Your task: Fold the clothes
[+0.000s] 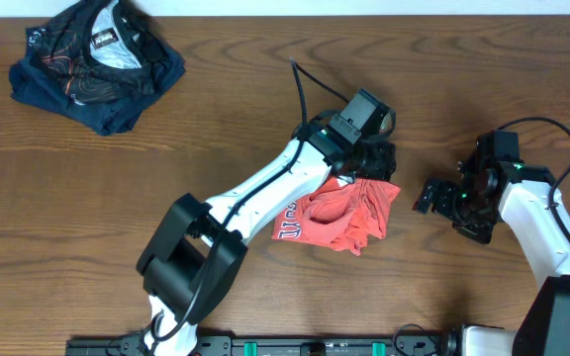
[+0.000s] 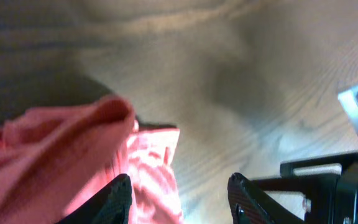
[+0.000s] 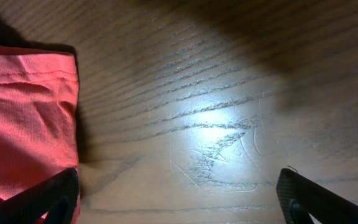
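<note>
- Coral-red T-shirt (image 1: 342, 216) lies crumpled in a heap on the wooden table (image 1: 265, 109), directly beneath the left pincer (image 1: 376, 160) and spreading away from it toward that arm's base.
- White lettering (image 1: 287, 229) shows on the edge of the heap farthest from the left pincer.
- Seen from the left wrist, the left pincer (image 2: 179, 208) has its jaws roughly half apart. They clamp nothing.
- A raised fold of the T-shirt (image 2: 73, 143) stands just ahead of one of its fingers (image 2: 114, 202), and a hemmed strip of the cloth runs down into the gap beside that finger. The other finger sits over bare wood.
- The right pincer (image 1: 433, 195) is just beside the heap, over bare table, with its tips turned toward the shirt.
- Seen from the right wrist, the right pincer (image 3: 179, 205) is spread as wide as it goes and is empty. The T-shirt's stitched hem (image 3: 30, 118) lies ahead of and beside one finger. I cannot tell whether that finger touches the cloth.
- A dark navy garment (image 1: 97, 64) with thin red lines and a pale panel is bunched up well apart from both pincers, out beyond the left arm.
</note>
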`<act>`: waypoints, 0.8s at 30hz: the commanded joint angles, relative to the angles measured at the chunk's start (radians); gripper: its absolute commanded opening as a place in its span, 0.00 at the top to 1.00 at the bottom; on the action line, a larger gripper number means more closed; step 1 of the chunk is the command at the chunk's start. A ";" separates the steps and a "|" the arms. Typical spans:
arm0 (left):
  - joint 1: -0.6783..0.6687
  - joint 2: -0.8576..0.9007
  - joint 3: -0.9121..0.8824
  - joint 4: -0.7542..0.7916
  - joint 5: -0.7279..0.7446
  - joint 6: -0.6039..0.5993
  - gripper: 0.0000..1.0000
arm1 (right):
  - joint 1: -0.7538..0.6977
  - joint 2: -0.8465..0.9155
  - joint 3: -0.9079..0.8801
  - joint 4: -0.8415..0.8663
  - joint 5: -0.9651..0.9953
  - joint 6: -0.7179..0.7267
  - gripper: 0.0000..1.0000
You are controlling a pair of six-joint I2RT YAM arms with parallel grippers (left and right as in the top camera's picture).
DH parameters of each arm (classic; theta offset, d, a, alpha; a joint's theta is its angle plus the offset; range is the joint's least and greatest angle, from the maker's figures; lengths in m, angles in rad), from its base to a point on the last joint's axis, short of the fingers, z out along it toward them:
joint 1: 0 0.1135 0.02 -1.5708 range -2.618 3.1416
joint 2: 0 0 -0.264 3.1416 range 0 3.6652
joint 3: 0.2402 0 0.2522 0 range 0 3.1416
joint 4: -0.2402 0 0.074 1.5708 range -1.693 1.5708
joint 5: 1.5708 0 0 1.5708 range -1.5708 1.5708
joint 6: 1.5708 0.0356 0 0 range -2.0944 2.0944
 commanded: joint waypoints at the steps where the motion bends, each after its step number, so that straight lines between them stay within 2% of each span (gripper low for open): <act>1: 0.007 -0.138 0.023 -0.072 0.002 0.071 0.47 | 0.010 -0.004 -0.005 -0.002 0.004 -0.001 0.01; 3: 0.016 -0.201 0.023 -0.188 -0.039 0.095 0.43 | 0.010 -0.004 -0.005 -0.003 0.004 -0.001 0.01; 6: 0.036 -0.261 0.023 -0.381 -0.108 0.228 0.31 | 0.010 -0.004 -0.013 0.003 0.004 0.000 0.01; 10: 0.056 -0.260 0.017 -0.591 -0.173 0.363 0.26 | 0.010 -0.004 -0.037 0.036 0.003 0.000 0.01; 19: 0.059 -0.124 -0.047 -0.622 -0.169 0.405 0.26 | 0.009 -0.004 -0.109 0.082 -0.004 0.011 0.01; 24: 0.057 -0.042 -0.047 -0.618 -0.064 0.443 0.27 | 0.009 -0.004 -0.129 0.099 -0.004 0.011 0.01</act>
